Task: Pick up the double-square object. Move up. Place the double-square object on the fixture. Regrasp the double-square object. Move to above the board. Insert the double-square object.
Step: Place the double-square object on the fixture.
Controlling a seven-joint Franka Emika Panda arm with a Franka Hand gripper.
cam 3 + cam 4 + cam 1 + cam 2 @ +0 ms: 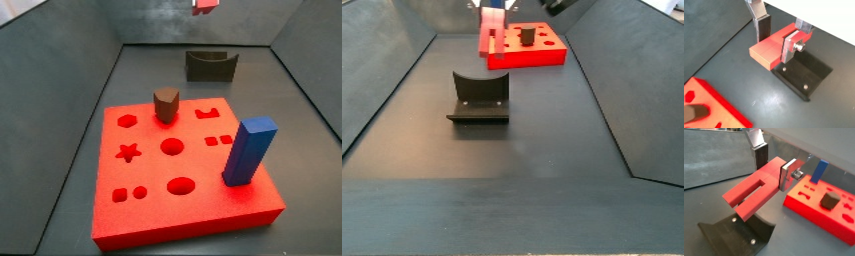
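Note:
My gripper (774, 47) is shut on the double-square object (769, 49), a slim red bar with a slot along it (751, 195). The bar sits between the dark pad of one finger (763, 27) and the silver plate of the other. It hangs in the air above the fixture (807, 75), a dark block with a curved notch (210, 65), and does not touch it. In a side view the bar (486, 40) hangs above the fixture (478, 95). The red board (201, 200) with shaped holes lies apart from the fixture.
A brown hexagonal peg (166, 103) and a tall blue block (247, 150) stand in the board. Both also show in a wrist view, the peg (831, 199) and the block (821, 170). Sloping grey walls (382, 90) enclose the dark floor.

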